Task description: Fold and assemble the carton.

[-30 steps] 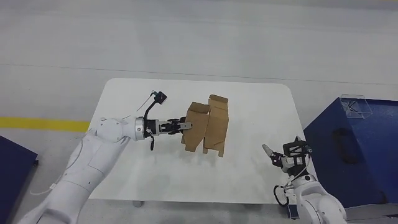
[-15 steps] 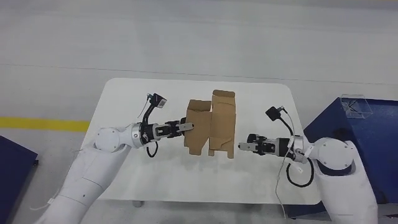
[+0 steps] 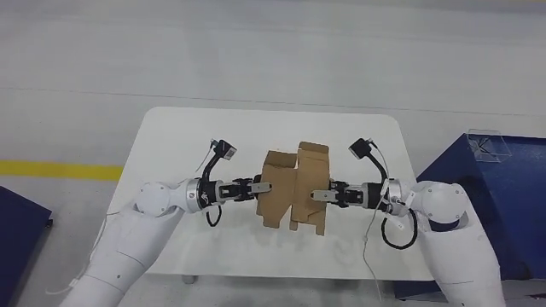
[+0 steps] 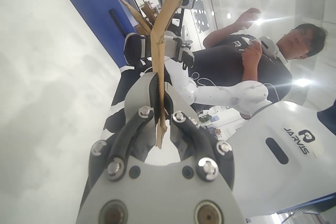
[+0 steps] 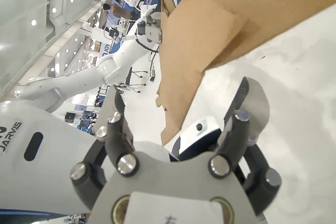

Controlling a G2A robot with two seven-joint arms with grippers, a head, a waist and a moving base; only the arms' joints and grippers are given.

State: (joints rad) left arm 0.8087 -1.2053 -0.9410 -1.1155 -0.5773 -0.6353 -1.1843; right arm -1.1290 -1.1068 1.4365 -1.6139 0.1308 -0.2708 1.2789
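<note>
Carton (image 3: pixel 294 189): brown cardboard, partly opened, flaps loose. Held roughly level over the middle of the table (image 3: pixel 171 136), between the two arms. It is clear of the table.
Left jaws: closed on the carton's left edge, cardboard pinched between them.
Right jaws: wide open at the carton's right side, with a flap corner between them.
Blue bin (image 3: pixel 499 192): beside the table's right end.
</note>
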